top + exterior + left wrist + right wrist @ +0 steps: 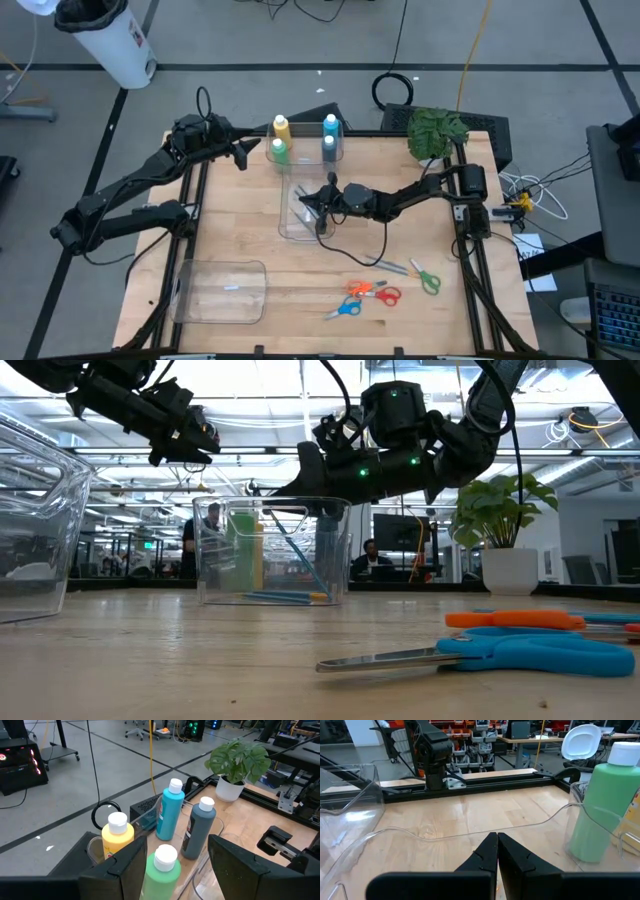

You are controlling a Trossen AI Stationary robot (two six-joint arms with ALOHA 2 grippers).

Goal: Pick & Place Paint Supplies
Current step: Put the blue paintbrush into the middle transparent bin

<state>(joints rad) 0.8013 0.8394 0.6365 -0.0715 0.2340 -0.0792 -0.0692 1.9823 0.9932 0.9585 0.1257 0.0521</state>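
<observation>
**Right gripper over the brush bin, bottles at the far edge**

On the table (400, 300), a clear bin (302, 205) holds brushes (285, 597). The right gripper (308, 200) hovers over it, fingers closed on a thin brush. The left gripper (248, 152), partly open, faces four bottles (170, 815) in another clear bin at the far edge. Scissors (360, 298) lie near right.

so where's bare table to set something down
Bare wood lies between the clear bin and the empty one, and right of the bin toward the plant. It is crowded at the far edge with four paint bottles, and near the front right with scissors.
</observation>
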